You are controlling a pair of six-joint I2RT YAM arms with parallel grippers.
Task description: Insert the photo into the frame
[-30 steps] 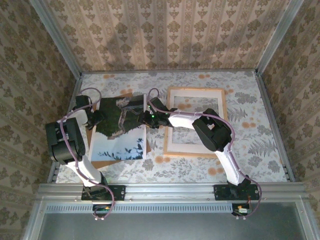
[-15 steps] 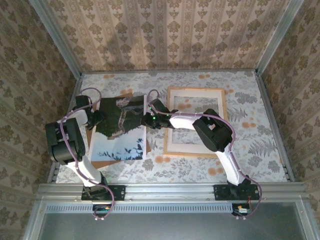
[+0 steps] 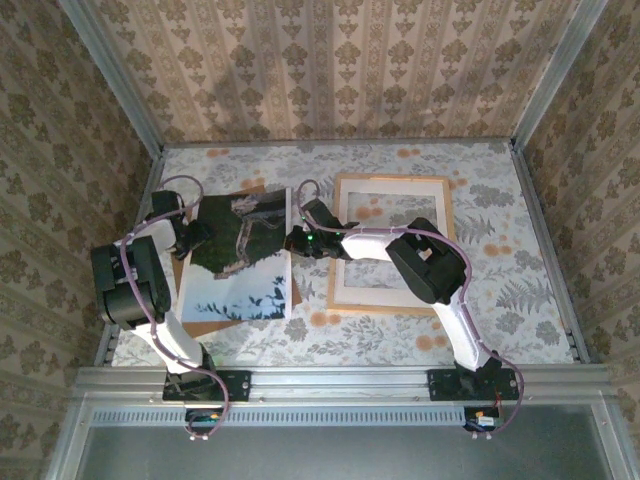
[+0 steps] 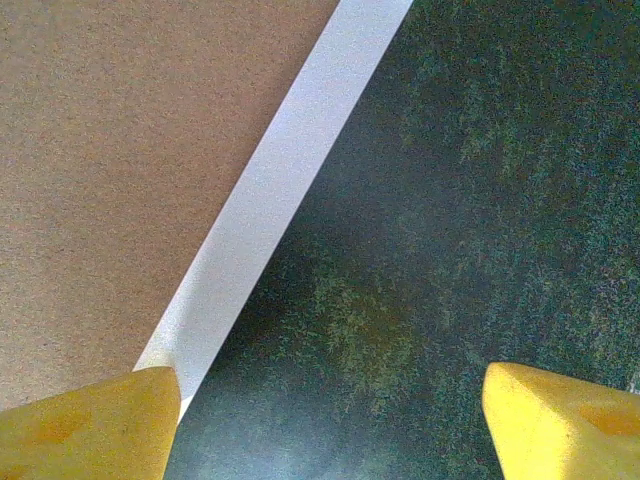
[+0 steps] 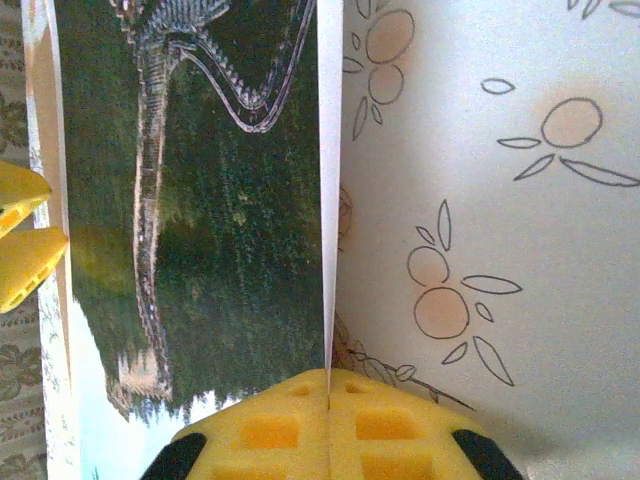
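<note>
My right gripper (image 3: 293, 241) is clenched on the photo (image 3: 240, 265), pinching its white border at the right-hand edge. In my right wrist view the two yellow pads (image 5: 270, 430) meet at the bottom centre with the thin edge of the print caught between them, jaws fully together on the paper. To the left of that edge runs the dark green hill with its winding wall. To the right is the bench (image 5: 500, 200), covered in a pale cloth with orange rounds and leaf outlines.

My left gripper (image 3: 198, 236) sits at the opposite, left edge of the photo and is released, jaws spread wide. In my left wrist view its yellow fingertips (image 4: 90, 420) stand in the two bottom corners, well apart. The photo (image 4: 450, 200) fills the right side of that view. Its white border crosses on a diagonal, and the brown backing board (image 4: 130, 150) takes the upper left. I cannot tell whether those fingertips touch the sheet.

From above, the photo lies left of centre on the bench (image 3: 500, 200), over the backing board (image 3: 210, 327), which peeks out along its lower edge. The dark hill end points to the far wall and the pale sky end toward my bases. The dark end looks skewed between my two grippers rather than flat.

The frame (image 3: 392, 184) lies just right of the photo, flat on the bench, with the cloth pattern visible through its opening. My right forearm crosses its left side.
</note>
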